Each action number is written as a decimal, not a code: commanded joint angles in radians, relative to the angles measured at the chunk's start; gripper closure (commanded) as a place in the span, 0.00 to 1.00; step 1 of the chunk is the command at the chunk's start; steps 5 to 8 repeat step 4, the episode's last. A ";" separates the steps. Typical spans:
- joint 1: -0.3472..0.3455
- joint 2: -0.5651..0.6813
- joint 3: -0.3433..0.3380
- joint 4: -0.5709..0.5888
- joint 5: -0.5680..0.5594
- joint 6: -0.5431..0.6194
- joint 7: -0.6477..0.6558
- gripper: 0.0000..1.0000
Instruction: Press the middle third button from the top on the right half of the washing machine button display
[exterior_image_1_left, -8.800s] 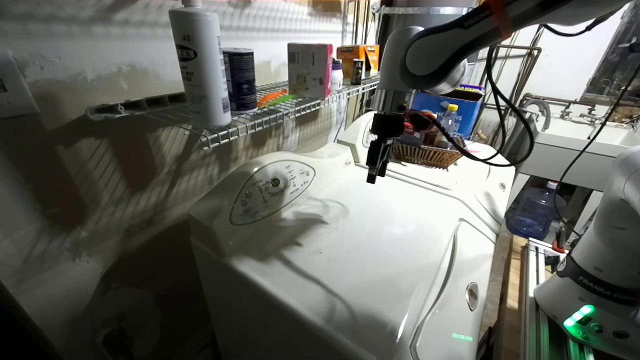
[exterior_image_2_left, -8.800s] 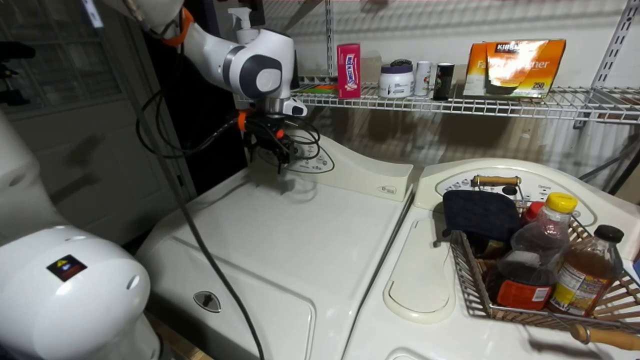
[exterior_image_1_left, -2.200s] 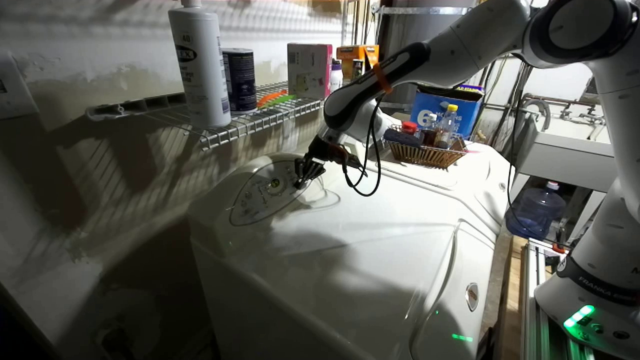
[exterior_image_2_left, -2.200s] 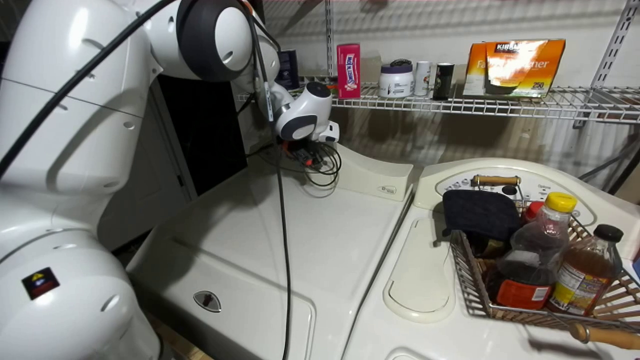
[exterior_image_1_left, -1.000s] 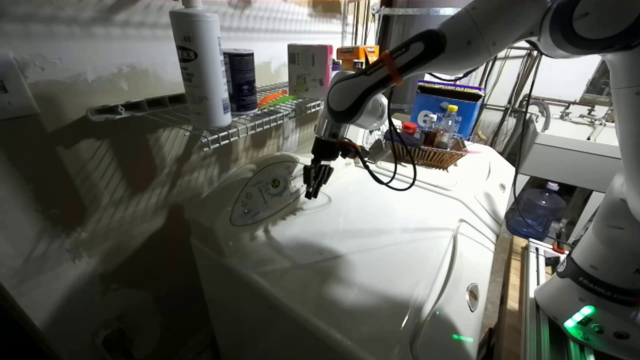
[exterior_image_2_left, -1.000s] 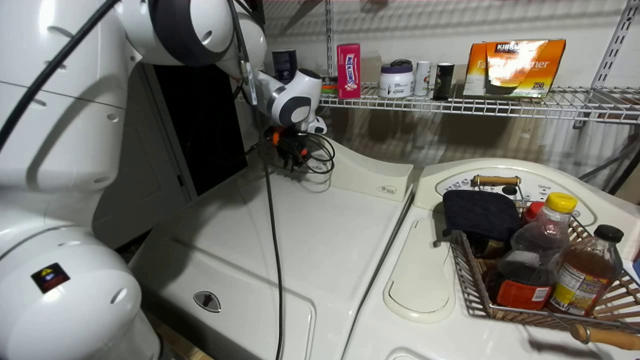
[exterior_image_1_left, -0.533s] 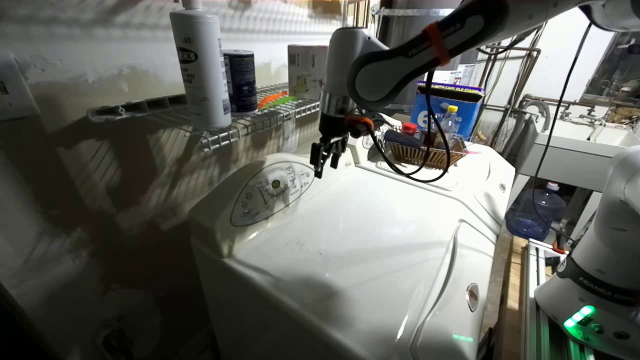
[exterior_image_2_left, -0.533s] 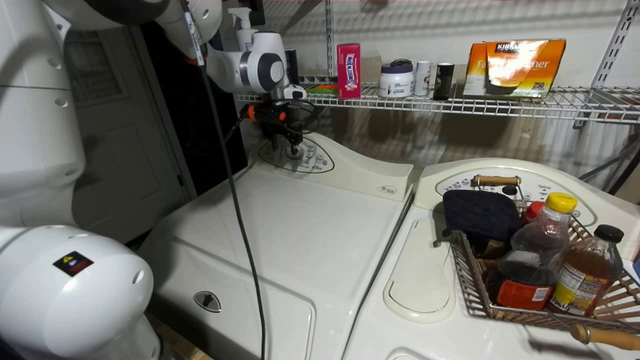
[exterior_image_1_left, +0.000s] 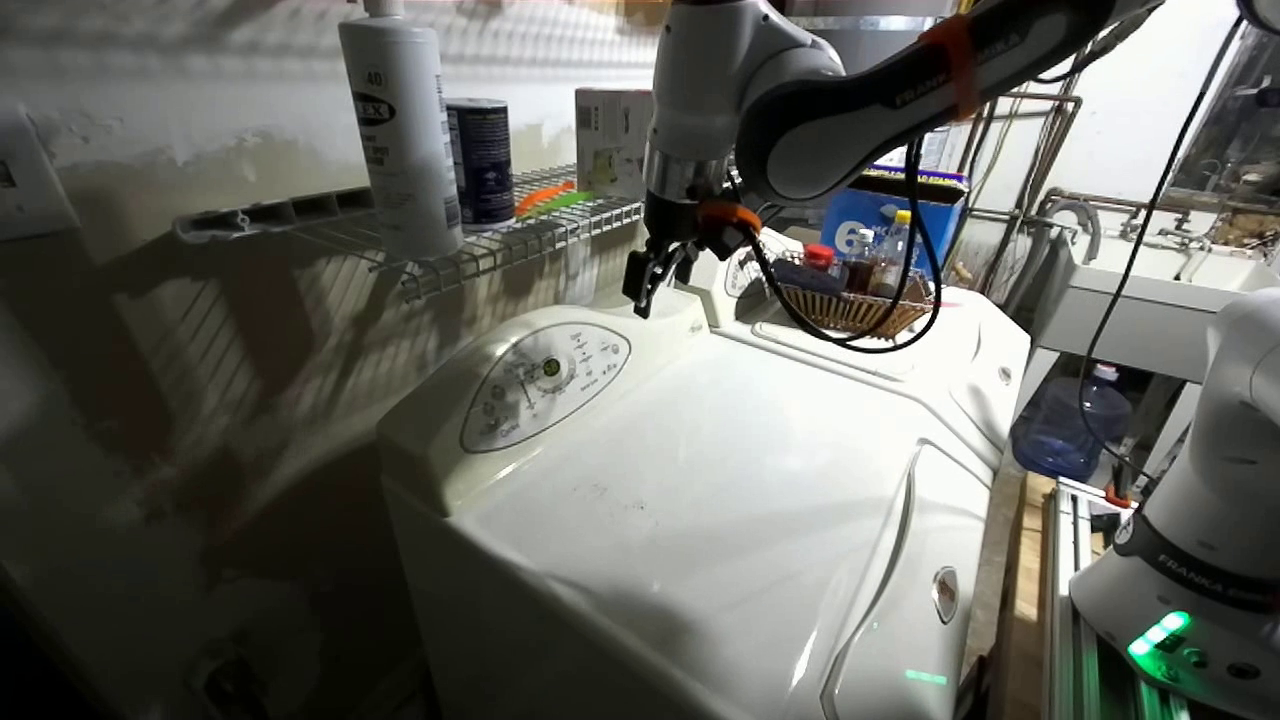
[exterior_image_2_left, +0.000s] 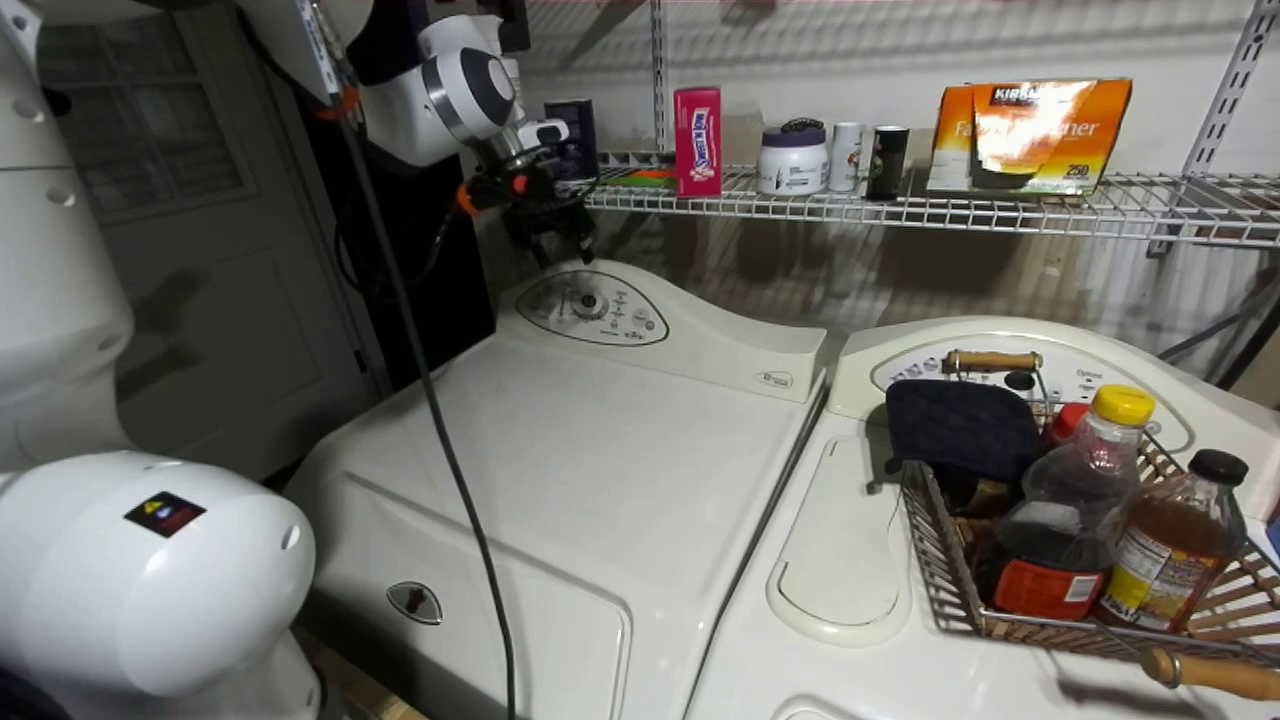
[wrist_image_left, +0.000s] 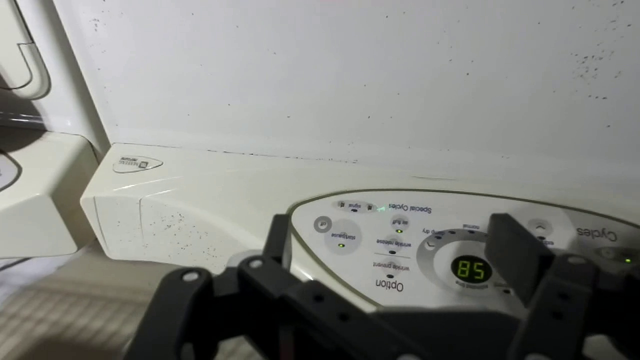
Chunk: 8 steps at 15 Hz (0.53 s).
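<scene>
The appliance (exterior_image_2_left: 840, 540) beside the washing machine (exterior_image_2_left: 590, 460) bears a basket (exterior_image_2_left: 938, 560) of bottles (exterior_image_2_left: 1065, 500); a wire shelf (exterior_image_2_left: 1140, 205) runs above. The button display (exterior_image_2_left: 605, 312) sits on the machine's raised back; above it, the pincer (exterior_image_2_left: 565, 257) gapes wide.

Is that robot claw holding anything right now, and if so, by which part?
Nothing is held: the gripper is open, its fingers well apart, with the panel visible between them in the wrist view.
</scene>
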 joint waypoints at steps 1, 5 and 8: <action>-0.010 0.001 0.011 0.002 -0.001 -0.002 0.001 0.00; -0.013 0.002 0.010 0.002 -0.001 -0.002 0.001 0.00; -0.013 0.002 0.010 0.002 -0.001 -0.002 0.001 0.00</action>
